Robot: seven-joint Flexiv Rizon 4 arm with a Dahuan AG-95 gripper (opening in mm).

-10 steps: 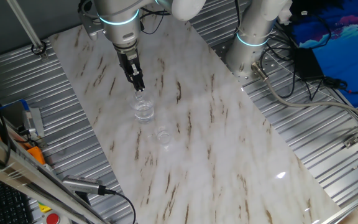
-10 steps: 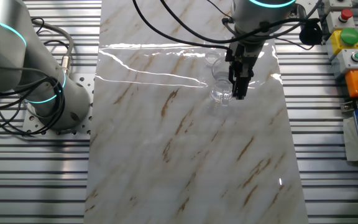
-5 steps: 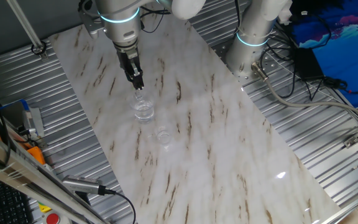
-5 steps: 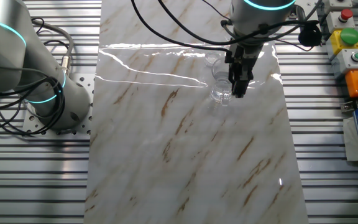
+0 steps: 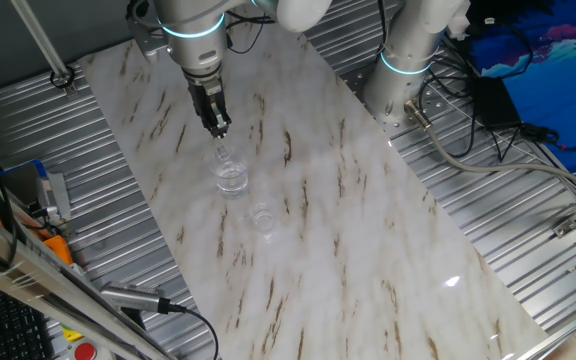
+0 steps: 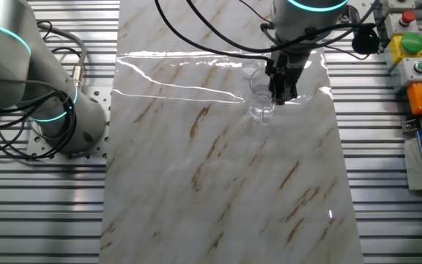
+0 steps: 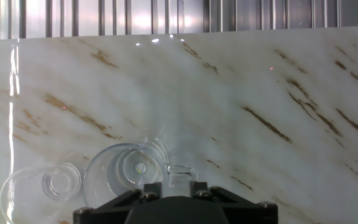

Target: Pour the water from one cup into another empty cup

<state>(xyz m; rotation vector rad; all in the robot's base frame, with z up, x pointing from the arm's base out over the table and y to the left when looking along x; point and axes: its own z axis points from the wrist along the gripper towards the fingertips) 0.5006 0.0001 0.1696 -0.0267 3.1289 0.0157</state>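
From where I stand, the larger clear glass tumbler [image 5: 232,177] sits upright on the marble-patterned desk [image 5: 368,220], and the smaller, shorter clear glass cup [image 5: 262,217] stands near it, apart, toward the desk's middle. The black two-finger pincer [image 5: 222,130] hangs just above the tumbler's far rim, gripping nothing; from the other side it [image 6: 280,95] sits above and beside the tumbler [image 6: 261,110], with the small cup [image 6: 250,69] behind. Looking along the fingers, I see the tumbler [image 7: 129,171] from above and the small cup [image 7: 61,182] to its left, and the fingertips themselves are in view at the bottom edge, standing apart.

Whether water is in the tumbler is hard to say; there is a faint shimmer low inside it. Nothing looks spilled. By my reckoning, either the pour is finished and the tumbler set back down, or the grasp, lift and tilt over the small cup all remain; the glass gives no sure sign.
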